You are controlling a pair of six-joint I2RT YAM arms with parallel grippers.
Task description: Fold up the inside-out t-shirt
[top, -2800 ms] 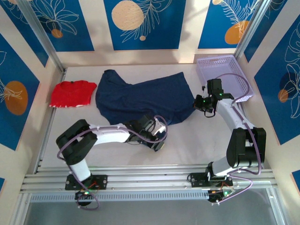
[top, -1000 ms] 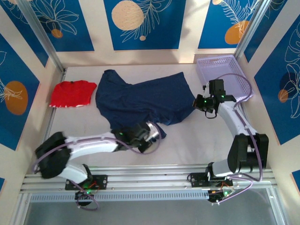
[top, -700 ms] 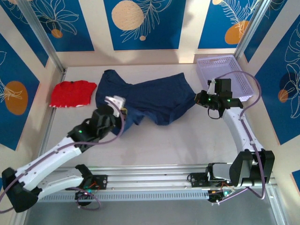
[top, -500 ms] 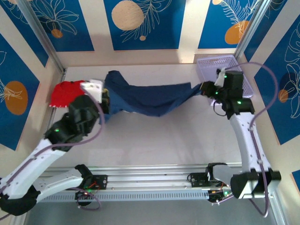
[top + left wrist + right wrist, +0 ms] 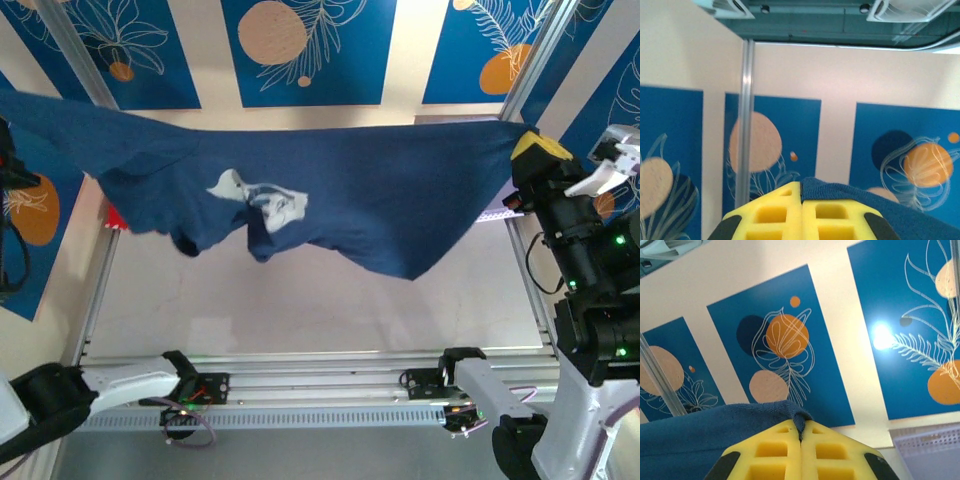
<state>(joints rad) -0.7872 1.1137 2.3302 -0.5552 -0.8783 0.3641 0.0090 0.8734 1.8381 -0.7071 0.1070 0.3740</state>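
two grippers hold the inside-out t-shirt (image 5: 380,190) up in the air, stretched wide across the top view from the left edge to the right side.

at the far left, the left gripper (image 5: 801,195) is pressed together on one end of the shirt. in the left wrist view its yellow pads (image 5: 775,215) meet, with a fold of navy cloth pinched in the seam between them and running off to the lower right. low in the top view, the left arm (image 5: 60,395) curves in from the bottom left corner.

below the shirt's left part, a small corner of a red garment (image 5: 112,218) shows on the table (image 5: 300,300). left of the middle, a white label (image 5: 262,198) lies against the navy cloth, and two loose folds hang down near it. the top edge of the shirt runs nearly level, just under the blue and cream wall panels (image 5: 300,50). the lower edge sags and dips to a point right of the middle, well above the bare table.

at the right, the right gripper (image 5: 801,432) pinches the other end of the shirt. in the right wrist view its pads are closed on a bunched edge of cloth, and the navy fabric spreads away to the left. a lavender basket (image 5: 932,442) sits at the lower right of that view. the right arm (image 5: 590,290) stands tall at the right edge of the top view.
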